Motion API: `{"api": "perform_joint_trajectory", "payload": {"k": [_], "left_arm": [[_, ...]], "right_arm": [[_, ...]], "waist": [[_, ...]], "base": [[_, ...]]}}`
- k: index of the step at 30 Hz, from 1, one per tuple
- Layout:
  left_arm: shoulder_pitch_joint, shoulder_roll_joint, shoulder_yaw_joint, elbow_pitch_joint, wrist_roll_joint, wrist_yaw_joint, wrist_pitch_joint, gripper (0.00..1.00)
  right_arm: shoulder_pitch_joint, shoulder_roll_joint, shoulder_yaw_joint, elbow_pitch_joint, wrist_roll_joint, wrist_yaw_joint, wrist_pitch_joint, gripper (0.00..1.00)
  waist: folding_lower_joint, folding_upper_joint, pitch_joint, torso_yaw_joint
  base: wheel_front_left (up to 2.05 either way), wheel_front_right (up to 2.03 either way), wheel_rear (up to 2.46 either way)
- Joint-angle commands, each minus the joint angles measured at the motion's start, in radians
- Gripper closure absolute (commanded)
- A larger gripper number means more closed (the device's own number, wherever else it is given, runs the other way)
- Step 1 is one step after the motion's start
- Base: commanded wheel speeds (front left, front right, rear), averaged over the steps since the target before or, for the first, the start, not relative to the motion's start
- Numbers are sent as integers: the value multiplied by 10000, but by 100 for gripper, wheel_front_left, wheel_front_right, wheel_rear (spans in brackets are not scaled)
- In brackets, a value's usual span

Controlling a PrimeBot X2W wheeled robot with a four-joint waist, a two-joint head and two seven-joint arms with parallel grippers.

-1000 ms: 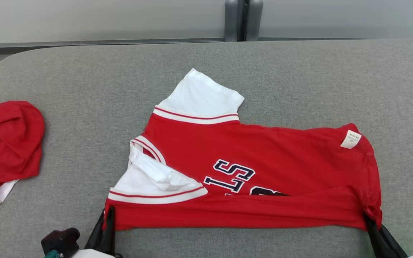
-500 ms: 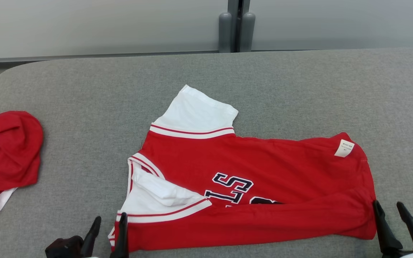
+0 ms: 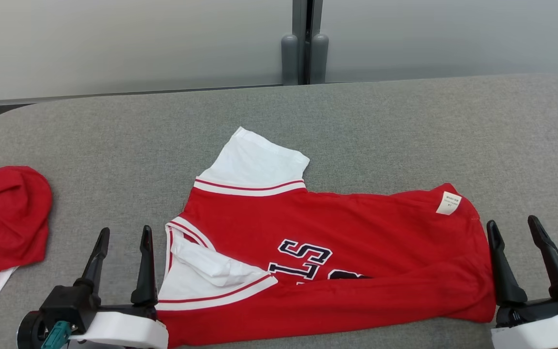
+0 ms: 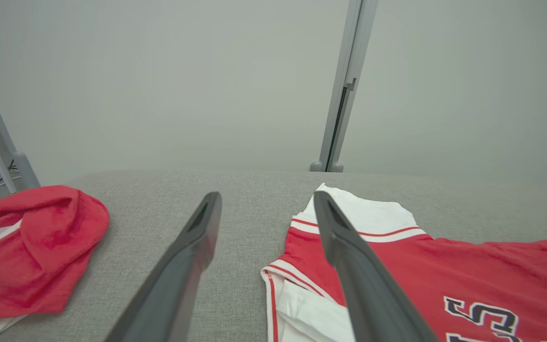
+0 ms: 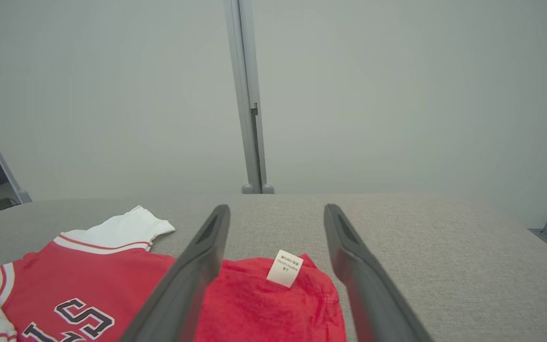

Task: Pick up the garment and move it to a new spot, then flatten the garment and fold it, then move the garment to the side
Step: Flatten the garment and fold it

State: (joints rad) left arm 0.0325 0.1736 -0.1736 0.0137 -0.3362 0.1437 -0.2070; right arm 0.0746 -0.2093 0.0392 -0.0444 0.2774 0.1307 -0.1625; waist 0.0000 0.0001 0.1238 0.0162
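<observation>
The garment [image 3: 337, 242] is a red jersey with white sleeves and dark lettering. It lies on the grey surface with its near edge folded over, and a white label [image 3: 448, 203] shows at its right end. My left gripper [image 3: 124, 235] stands open just left of the jersey's collar end, holding nothing. At the jersey's right end my right gripper [image 3: 514, 229] is open too, its fingers apart from the cloth. The left wrist view shows the jersey [image 4: 444, 270] to the right of my open left gripper [image 4: 265, 199]. In the right wrist view the label [image 5: 285, 268] lies between my open right gripper's [image 5: 277, 212] fingers.
A second red and white garment [image 3: 5, 218] lies crumpled at the left edge of the grey padded surface [image 3: 405, 135]. A pale wall with a grey post [image 3: 303, 43] stands behind. Bare grey surface stretches beyond and to the right of the jersey.
Both grippers opened and let go of the jersey's near edge, which now lies folded over. They have lifted clear at each end. The head camera has tilted, shifting the picture.
</observation>
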Motion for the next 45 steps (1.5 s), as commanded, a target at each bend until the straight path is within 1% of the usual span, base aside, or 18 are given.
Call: {"api": "perform_joint_trajectory", "payload": {"k": [1, 7, 10, 15, 19, 22, 23, 26, 28, 31, 37, 38, 39, 41, 45], "left_arm": [[-113, 70, 26, -1, 42, 72, -21, 0], [55, 139, -89, -100, 186, 205, 143, 0], [122, 145, -161, -100, 211, 245, 194, 0], [9, 154, -266, -124, 194, 186, 253, 0], [-629, 157, -414, 54, 57, -108, 367, 0], [-1587, 109, -630, 548, -122, -586, 626, 0], [-2009, -41, -735, 813, -368, -851, 752, 0], [-3540, -206, -1034, 1776, -585, -1534, 1007, 0], [-4521, -352, -1229, 2646, -580, -1853, 1174, 0], [-6132, -512, -1559, 4091, -469, -2196, 1385, 0], [-8594, -750, -1959, 7071, -482, -2549, 1513, 0], [-8863, -730, -2004, 7520, -497, -2571, 1517, 0], [-8863, -730, -2004, 7520, -497, -2571, 1517, 0], [-9357, -702, -1996, 8400, -592, -2615, 1537, 0], [-10142, -463, -1939, 10017, -607, -2619, 1656, 0]], "right_arm": [[99, 19, -19, -68, -42, 0, 48, 0], [364, 308, -14, -413, -142, 0, 361, 0], [415, 358, -53, -450, -150, 0, 368, 0], [377, 349, -51, -437, -110, 0, 375, 0], [232, 352, -82, -505, -61, 0, 339, 0], [74, 396, -110, -547, -65, 0, 332, 0], [-10, 402, -102, -558, -55, 0, 322, 0], [-306, 383, -36, -574, -66, 0, 285, 0], [-532, 386, 47, -552, -62, 0, 279, 0], [-873, 401, 195, -490, -39, 0, 174, 0], [-1433, 454, 495, -180, 44, 0, -20, 0], [-1518, 468, 593, -130, 83, 0, -73, 0], [-1518, 468, 593, -130, 83, 0, -73, 0], [-1639, 467, 649, 5, 134, -1, -153, 0], [-1869, 510, 832, 260, 229, 0, -329, 0]], "waist": [[0, -1, -10, -1], [0, -1, -6, 18], [0, -1, 29, 57], [0, -1, 104, 93], [0, -1, 370, 122], [0, -1, 784, 122], [0, -1, 955, 106], [0, -1, 1532, -16], [0, -1, 1913, -157], [0, -1, 2401, -393], [0, -1, 3053, -947], [0, -1, 3104, -1065], [0, -1, 3104, -1065], [0, -1, 3218, -1260], [0, -1, 3394, -1591]], "base": [[0, 0, 0], [0, 0, 0], [0, 0, 0], [0, 0, 0], [0, 0, 0], [0, 0, 0], [0, 0, 0], [0, 0, 0], [0, 0, 0], [0, 0, 0], [0, 0, 0], [0, 0, 0], [0, 0, 0], [0, 0, 0], [0, 0, 0]]}}
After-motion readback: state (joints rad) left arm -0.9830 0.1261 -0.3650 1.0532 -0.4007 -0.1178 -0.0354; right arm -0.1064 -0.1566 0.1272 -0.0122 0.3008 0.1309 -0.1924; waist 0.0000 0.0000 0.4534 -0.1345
